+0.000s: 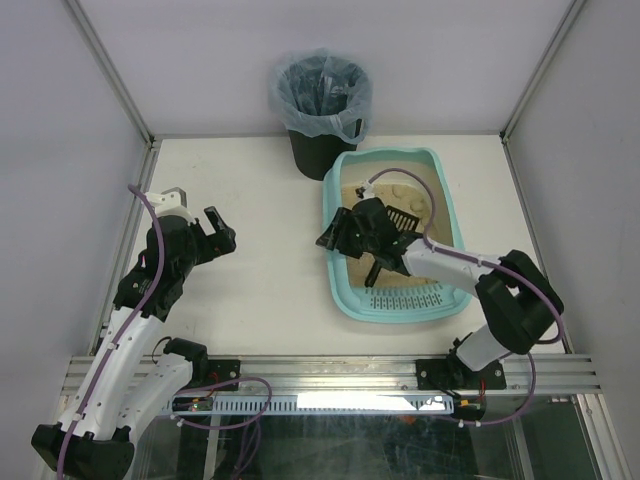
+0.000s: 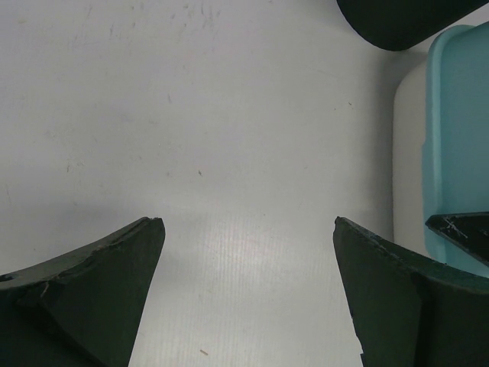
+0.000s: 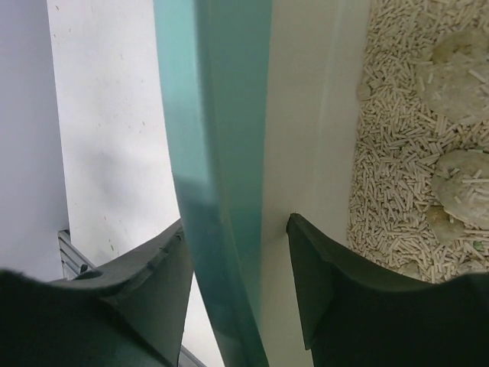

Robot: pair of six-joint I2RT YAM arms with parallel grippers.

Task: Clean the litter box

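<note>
The litter box [image 3: 221,115] is straddled at its wall by the right gripper [image 3: 235,222], jaws partly closed; a firm clamp cannot be confirmed. Clumps [image 3: 458,69] beside its inner finger are judged unscooped. The left gripper [image 2: 248,222] is held wide open, empty.

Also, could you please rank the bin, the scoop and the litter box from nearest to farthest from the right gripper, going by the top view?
1. litter box: its left rim runs between the fingers of the right gripper.
2. scoop: inside the box, just right of the gripper, on the litter.
3. bin: at the back, beyond the box's far left corner.
</note>
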